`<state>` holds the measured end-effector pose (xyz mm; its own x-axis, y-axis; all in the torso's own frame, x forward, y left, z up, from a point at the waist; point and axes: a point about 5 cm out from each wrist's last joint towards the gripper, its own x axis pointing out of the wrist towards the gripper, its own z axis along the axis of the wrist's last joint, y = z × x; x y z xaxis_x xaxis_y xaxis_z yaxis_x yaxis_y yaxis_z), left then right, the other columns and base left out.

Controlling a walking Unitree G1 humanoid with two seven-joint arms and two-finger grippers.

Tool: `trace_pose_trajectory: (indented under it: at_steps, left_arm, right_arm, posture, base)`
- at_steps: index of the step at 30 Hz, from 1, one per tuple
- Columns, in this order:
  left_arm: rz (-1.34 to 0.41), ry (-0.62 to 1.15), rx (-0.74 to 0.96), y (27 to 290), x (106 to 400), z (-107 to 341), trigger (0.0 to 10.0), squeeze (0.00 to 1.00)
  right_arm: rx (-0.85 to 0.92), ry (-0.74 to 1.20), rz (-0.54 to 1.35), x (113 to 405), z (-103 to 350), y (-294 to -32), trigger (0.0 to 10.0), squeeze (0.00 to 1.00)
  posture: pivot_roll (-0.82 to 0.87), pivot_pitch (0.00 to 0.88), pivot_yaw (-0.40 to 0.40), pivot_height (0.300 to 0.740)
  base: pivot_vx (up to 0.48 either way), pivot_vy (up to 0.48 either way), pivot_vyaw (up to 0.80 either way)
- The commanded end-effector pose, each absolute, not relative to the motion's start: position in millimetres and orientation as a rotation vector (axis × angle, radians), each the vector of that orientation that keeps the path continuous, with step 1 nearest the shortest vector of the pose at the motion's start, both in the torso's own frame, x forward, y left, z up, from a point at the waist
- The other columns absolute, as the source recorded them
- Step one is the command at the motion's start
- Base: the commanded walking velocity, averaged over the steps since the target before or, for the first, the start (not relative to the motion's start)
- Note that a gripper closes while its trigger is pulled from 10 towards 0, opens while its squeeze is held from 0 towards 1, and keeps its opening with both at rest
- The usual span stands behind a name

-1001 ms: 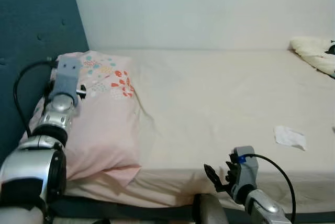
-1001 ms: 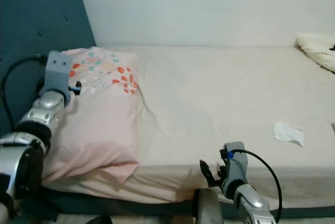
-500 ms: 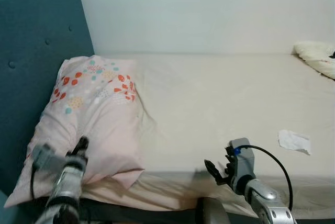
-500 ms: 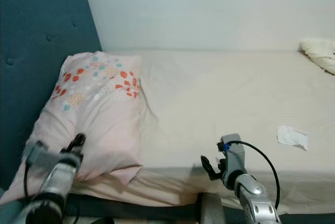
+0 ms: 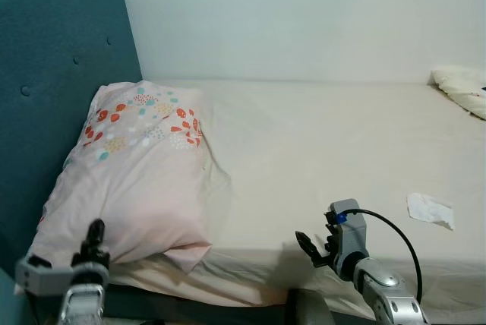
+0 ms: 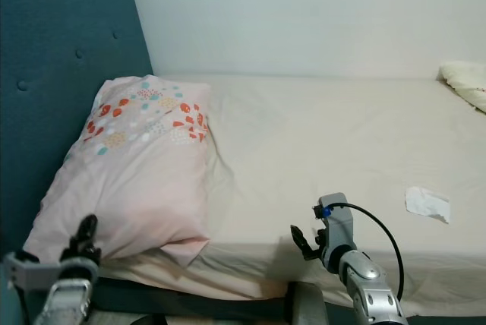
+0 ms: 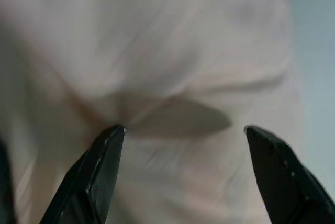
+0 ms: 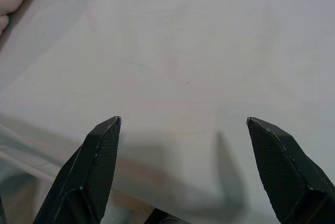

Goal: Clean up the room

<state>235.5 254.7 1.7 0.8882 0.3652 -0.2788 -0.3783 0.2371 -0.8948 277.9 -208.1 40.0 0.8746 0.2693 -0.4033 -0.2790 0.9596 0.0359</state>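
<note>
Bedding comes first: the bed (image 5: 334, 150), with its pale sheet, takes most of the head views, and the teal headboard (image 5: 53, 74) stands at its left end. The pink pillow (image 5: 137, 181) leans against that headboard, already at the head of the bed. A cream blanket (image 5: 459, 86) lies bunched at the far right, well apart from it. The small white tissue (image 5: 430, 209) lies on the sheet near the front edge — probably the next thing to pick up.

The left tool (image 5: 93, 235) hangs low before the pillow's lower corner, fingers apart and empty. The right tool (image 8: 180, 169) hovers over the front edge of the mattress, its fingers also wide apart.

The risk, I think: the tissue is thin and flat, so the fingers could pinch the sheet together with it — or push it away.
</note>
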Motion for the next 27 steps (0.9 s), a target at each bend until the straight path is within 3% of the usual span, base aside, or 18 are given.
trace_pose_trajectory:
  at_steps: [1, 7, 17, 27]
  left_arm:
    - [0.455, 0.058, -1.232, 240, 235, -1, 10.0, 0.00]
    - [0.459, 0.085, -1.255, 234, 228, -6, 10.0, 0.00]
    - [0.429, 0.053, -1.305, 221, 253, 5, 10.0, 0.00]
    - [0.459, 0.169, -1.270, 206, 277, 0, 10.0, 0.00]
  right_arm:
    - [-0.027, 0.410, 0.292, 280, 40, -206, 10.0, 0.00]
    - [-0.027, 0.408, 0.296, 281, 39, -205, 10.0, 0.00]
    - [-0.028, 0.401, 0.300, 283, 40, -205, 10.0, 0.00]
    - [-0.027, 0.390, 0.284, 283, 41, -209, 10.0, 0.00]
  posture:
    - [0.01, 0.000, -0.007, 0.346]
    - [0.01, 0.000, -0.012, 0.346]
    - [0.00, 0.000, -0.017, 0.346]
    - [-0.02, 0.000, -0.011, 0.346]
  base:
    - [0.000, 0.000, 0.00]
    - [0.000, 0.000, 0.00]
    - [0.000, 0.000, 0.00]
    - [0.000, 0.000, 0.00]
